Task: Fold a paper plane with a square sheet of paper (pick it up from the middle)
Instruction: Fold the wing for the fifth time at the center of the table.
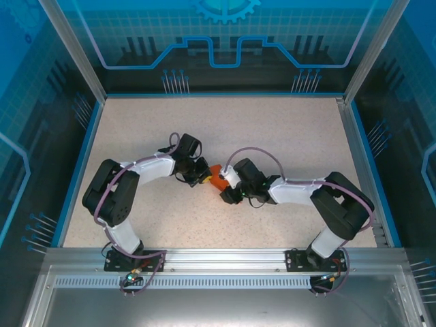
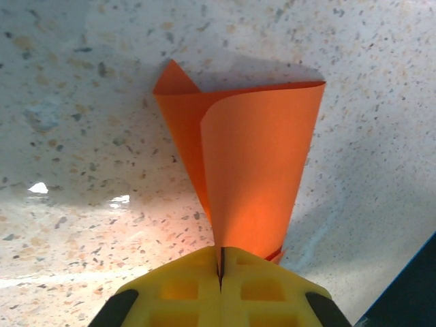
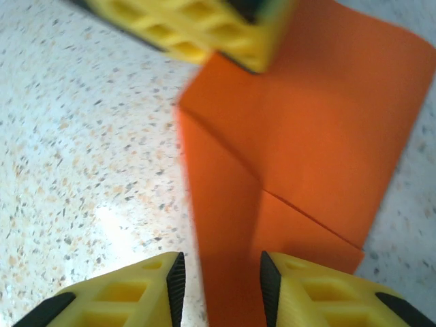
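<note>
The square sheet of paper [image 1: 218,178] is bright orange and folded into a creased, layered shape. It sits between the two grippers at mid-table. My left gripper [image 2: 221,264] is shut on its narrow end, and the paper [image 2: 262,150] fans out from the jaws in a curved flap just above the tabletop. My right gripper [image 3: 221,279] is open. A folded ridge of the paper [image 3: 320,129] runs between its black pads, with a gap on the left side. The left gripper's yellow fingers [image 3: 204,30] show at the top of the right wrist view, on the paper's far edge.
The speckled beige table [image 1: 286,129] has a blue raised border and blue enclosure walls around it. Both arms [image 1: 146,169] [image 1: 300,192] bend inward toward the centre and nearly meet there. Free room lies toward the back and both sides.
</note>
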{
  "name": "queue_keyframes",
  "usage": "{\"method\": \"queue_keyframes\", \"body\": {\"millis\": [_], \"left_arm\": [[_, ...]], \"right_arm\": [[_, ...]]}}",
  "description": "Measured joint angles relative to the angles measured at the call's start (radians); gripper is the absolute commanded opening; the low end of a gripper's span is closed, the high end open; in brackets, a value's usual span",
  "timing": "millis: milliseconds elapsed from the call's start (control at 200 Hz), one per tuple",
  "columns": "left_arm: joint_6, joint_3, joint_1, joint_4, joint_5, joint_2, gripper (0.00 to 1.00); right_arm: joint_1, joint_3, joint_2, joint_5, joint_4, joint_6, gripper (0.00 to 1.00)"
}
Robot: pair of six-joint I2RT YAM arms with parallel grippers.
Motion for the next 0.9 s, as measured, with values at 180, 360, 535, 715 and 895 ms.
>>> {"method": "queue_keyframes", "body": {"millis": [180,360,535,715,895], "left_arm": [[0.019,0.007,0.001,-0.007,0.013,0.0,0.0],[0.023,0.007,0.002,-0.018,0.014,0.0,0.0],[0.023,0.007,0.003,-0.018,0.014,0.0,0.0],[0.026,0.01,0.005,-0.021,0.014,0.0,0.0],[0.026,0.011,0.006,-0.026,0.014,0.0,0.0]], "right_arm": [[0.071,-0.023,0.006,0.138,0.035,-0.197,0.35],[0.073,-0.038,0.02,0.233,0.095,-0.317,0.3],[0.088,-0.045,0.026,0.297,0.15,-0.381,0.28],[0.104,-0.045,0.041,0.333,0.179,-0.416,0.18],[0.104,-0.045,0.045,0.353,0.19,-0.423,0.13]]}}
